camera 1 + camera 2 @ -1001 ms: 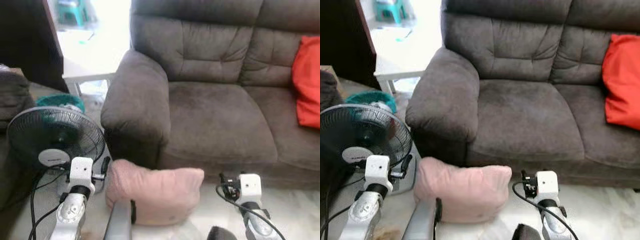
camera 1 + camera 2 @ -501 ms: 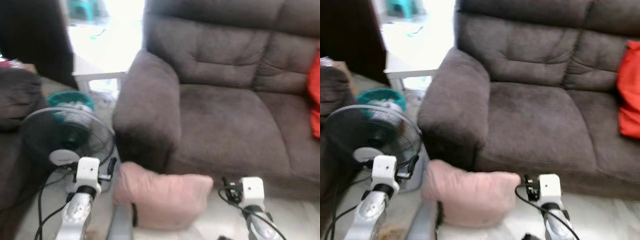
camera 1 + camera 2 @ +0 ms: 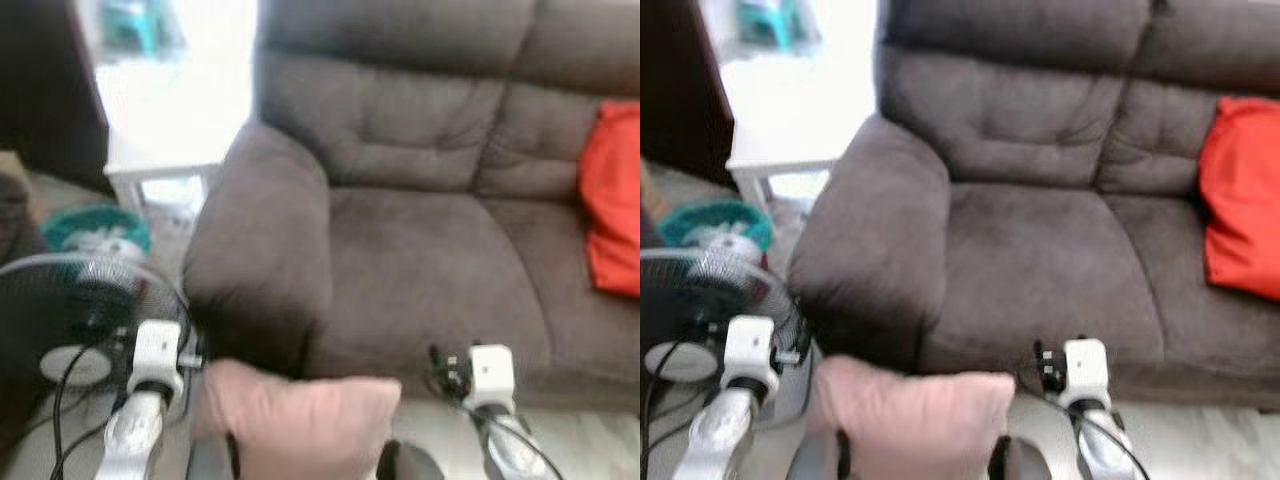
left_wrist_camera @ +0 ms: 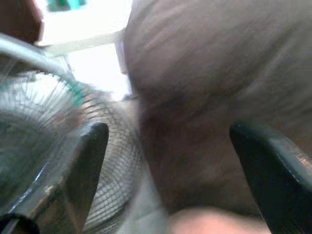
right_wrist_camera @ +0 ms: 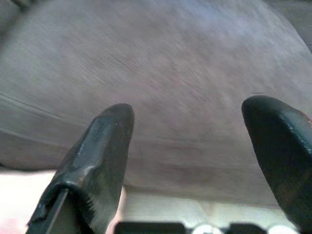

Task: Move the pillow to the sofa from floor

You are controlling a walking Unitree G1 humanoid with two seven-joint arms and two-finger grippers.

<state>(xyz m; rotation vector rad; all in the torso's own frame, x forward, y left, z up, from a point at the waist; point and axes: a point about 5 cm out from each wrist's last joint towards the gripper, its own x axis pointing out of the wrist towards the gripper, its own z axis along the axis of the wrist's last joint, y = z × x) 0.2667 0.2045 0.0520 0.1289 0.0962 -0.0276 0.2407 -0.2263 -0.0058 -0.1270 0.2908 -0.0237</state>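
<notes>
Pillow (image 3: 298,423) lies lengthwise along the sofa (image 3: 420,240) front; left hand (image 4: 165,161) and right hand (image 5: 190,146) spread.

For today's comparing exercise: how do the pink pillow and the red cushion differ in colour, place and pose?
The pink pillow is pale pink; the red cushion is bright red. The pillow lies on the floor against the sofa's front, below its armrest; the cushion sits up on the seat. The pillow lies flat; the cushion leans upright against the backrest. Both are soft and roughly rectangular.

Pink pillow (image 3: 300,420) lies on the floor, touching the front of the brown sofa (image 3: 420,250)
</notes>
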